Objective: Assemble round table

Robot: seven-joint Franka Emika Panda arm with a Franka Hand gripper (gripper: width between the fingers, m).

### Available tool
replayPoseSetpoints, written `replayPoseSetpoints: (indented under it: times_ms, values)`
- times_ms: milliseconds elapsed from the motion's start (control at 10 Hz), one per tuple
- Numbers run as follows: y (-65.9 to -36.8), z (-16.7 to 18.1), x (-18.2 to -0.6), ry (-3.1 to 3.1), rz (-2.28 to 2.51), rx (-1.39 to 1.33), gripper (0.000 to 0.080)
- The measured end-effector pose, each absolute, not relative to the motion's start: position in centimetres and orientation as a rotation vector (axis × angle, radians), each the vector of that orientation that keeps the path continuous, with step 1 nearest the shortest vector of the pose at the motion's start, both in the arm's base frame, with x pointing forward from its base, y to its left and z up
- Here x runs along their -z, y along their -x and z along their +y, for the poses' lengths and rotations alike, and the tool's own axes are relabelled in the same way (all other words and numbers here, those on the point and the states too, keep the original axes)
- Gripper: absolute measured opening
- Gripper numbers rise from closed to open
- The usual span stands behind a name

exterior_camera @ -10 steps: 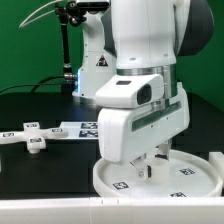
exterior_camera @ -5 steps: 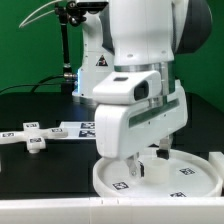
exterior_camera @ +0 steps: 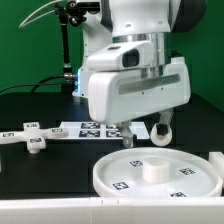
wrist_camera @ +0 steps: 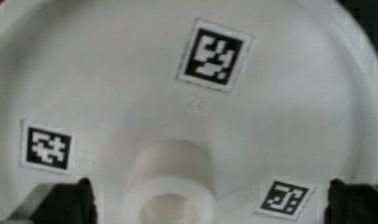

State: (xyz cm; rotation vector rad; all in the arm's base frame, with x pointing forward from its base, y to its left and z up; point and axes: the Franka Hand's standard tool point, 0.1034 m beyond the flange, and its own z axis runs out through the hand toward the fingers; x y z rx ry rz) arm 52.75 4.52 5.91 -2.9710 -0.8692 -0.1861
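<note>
The large round rimmed disc (exterior_camera: 120, 176) lies flat on the black table at the front, with tags on its face. A short white cylinder hub (exterior_camera: 152, 167) stands upright at its middle. My gripper (exterior_camera: 147, 130) hangs open and empty above the disc, clear of the hub. In the wrist view the disc (wrist_camera: 150, 90) fills the frame. The hub's hollow top (wrist_camera: 168, 185) lies between my spread fingers (wrist_camera: 65, 202), untouched, and my gripper (wrist_camera: 207, 205) is open above it. The cross-shaped base (exterior_camera: 30, 137) lies at the exterior view's left.
The marker board (exterior_camera: 85, 128) lies flat behind the disc, between the base and my arm. A black stand (exterior_camera: 68, 50) rises at the back. A white piece (exterior_camera: 216, 160) shows at the exterior view's right edge.
My gripper has risen from the disc's middle, where it was down around the hub, and now hangs above it. The hub stays standing on the disc.
</note>
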Motion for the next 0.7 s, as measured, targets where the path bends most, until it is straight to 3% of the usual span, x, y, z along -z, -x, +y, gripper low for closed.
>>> replayPoseSetpoints:
  times_ms: [300,700]
  values:
    - [-50.3,6.2,-5.7,2.999,-0.750,0.165,0.0649]
    - [-50.4,6.1,-5.6,3.025,-0.572,0.162,0.0649]
